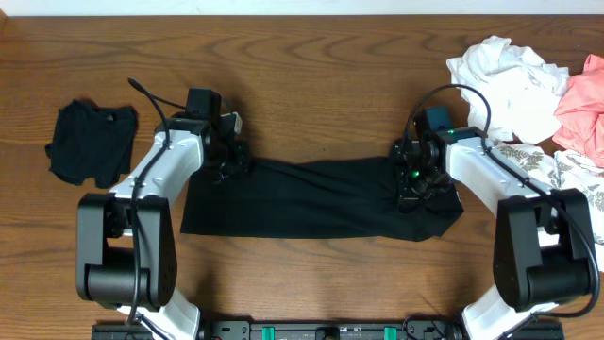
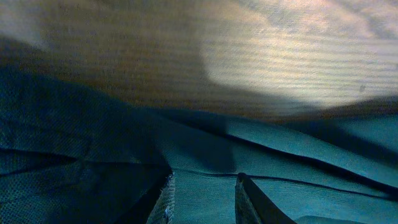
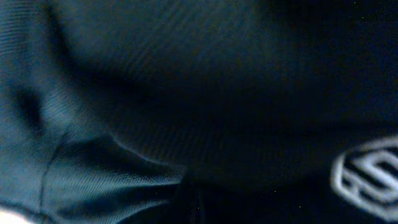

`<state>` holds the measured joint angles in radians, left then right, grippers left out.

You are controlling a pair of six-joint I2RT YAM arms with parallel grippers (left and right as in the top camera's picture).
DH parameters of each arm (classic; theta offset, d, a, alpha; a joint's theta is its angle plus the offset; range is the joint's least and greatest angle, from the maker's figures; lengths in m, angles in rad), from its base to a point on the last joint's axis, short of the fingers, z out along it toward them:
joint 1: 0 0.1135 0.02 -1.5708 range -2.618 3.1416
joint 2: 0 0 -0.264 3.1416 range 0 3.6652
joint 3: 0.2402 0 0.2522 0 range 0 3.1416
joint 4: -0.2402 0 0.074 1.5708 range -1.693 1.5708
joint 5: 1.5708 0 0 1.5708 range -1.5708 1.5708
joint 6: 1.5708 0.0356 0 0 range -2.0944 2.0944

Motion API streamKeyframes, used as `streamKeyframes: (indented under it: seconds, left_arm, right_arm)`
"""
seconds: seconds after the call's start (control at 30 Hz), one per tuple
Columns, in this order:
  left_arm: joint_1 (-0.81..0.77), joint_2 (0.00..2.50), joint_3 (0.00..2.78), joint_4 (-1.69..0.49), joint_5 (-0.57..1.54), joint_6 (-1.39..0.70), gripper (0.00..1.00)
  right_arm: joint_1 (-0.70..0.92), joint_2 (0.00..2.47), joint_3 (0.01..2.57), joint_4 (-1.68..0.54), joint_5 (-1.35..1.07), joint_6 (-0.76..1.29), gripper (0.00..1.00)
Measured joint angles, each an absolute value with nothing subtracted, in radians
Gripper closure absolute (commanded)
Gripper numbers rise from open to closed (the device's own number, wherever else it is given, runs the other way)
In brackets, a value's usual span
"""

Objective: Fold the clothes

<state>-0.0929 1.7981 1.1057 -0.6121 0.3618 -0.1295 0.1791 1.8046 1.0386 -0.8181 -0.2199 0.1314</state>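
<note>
- The left jaws are partly open over a ribbed band of the black shirt [image 1: 311, 200]. In the left wrist view the cloth fills the gap between the two fingers [image 2: 252, 202].
- The right jaws are clenched. Their own camera sits too close to the dark cloth to show the fingers, so I cannot tell whether any fabric is caught.
- The left arm [image 1: 165, 165] reaches forward and inward, with its wrist low over the shirt's upper left corner.
- The right arm [image 1: 491, 170] mirrors it, bent inward and pressed down on the shirt's right end, where the cloth bunches.
- The shirt lies stretched in a long band across the middle of the wooden surface [image 1: 311, 85], between the two arms.
- A white emblem [image 3: 367, 177] shows in the right wrist view, cut off by the frame edge and too blurred to read.
- A smaller black garment [image 1: 90, 142] lies crumpled at far left, well apart from the shirt.
- At far right a white garment [image 1: 505, 80], a pink garment [image 1: 585, 104] and a leaf-print garment [image 1: 557, 170] form a heap, partly cut off by the frame and partly covered by the right arm.
</note>
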Motion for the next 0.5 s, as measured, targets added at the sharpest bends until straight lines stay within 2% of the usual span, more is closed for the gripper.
streamKeyframes:
  seconds: [0.2,0.27,0.5]
  left_arm:
    - [-0.093,1.814,1.106,-0.639,0.359,-0.13,0.66]
    - [-0.093,1.814,1.106,-0.645,0.359,-0.129,0.61]
    - [-0.093,1.814,1.106,-0.647,0.313,-0.126,0.57]
  right_arm:
    - [0.18,1.81,1.039,-0.817,-0.204,0.158,0.99]
    - [0.18,1.81,1.039,-0.817,-0.204,0.162,0.99]
    - [0.166,1.81,1.039,-0.787,-0.202,0.187,0.96]
